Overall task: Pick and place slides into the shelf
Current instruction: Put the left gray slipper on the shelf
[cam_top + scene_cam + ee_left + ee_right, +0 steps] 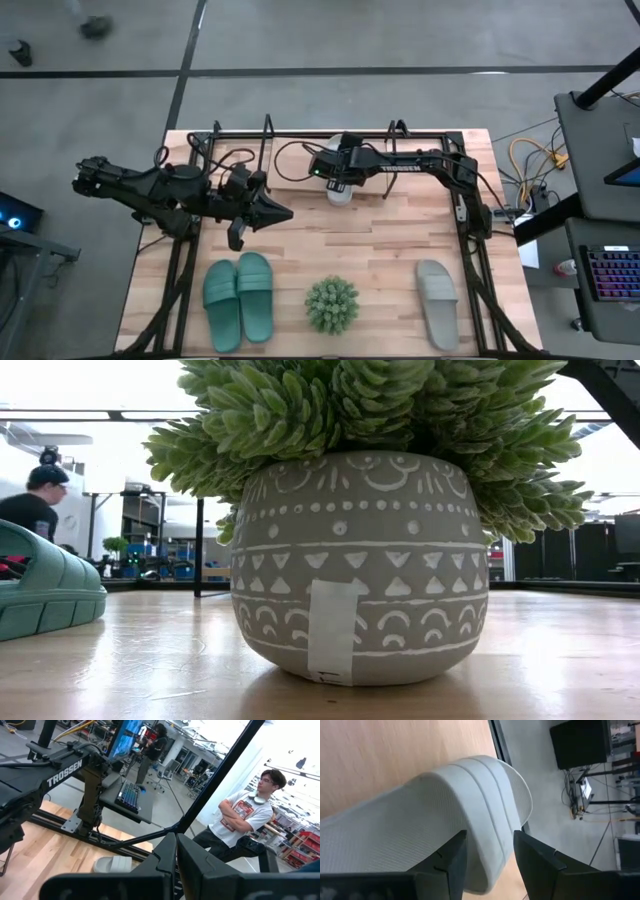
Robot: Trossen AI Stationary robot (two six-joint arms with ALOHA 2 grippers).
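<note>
The right gripper (487,857) has its two fingers set apart around the strap of a pale grey slide (445,815), one finger on each side, so it grips that slide by the strap. In the high view this right gripper (335,180) sits at about twelve o'clock on the counter (380,240), just in front of the shelf (300,135), whose thin black wire runs along the far edge. The held slide (340,193) shows as a pale patch under the gripper. From there the shelf lies toward twelve o'clock, close by, and its long axis runs from nine to three o'clock; the right arm is the nearer one to it, so the placing looks like that arm's job.

The left gripper (280,213) is closed and empty, hovering at about ten o'clock.

Farther out, the teal pair of slides (240,298) lies side by side at seven o'clock, toes toward twelve. The other grey slide (437,303) lies at five o'clock, also pointing toward twelve. The plant (332,304) stands at six o'clock between them.
</note>
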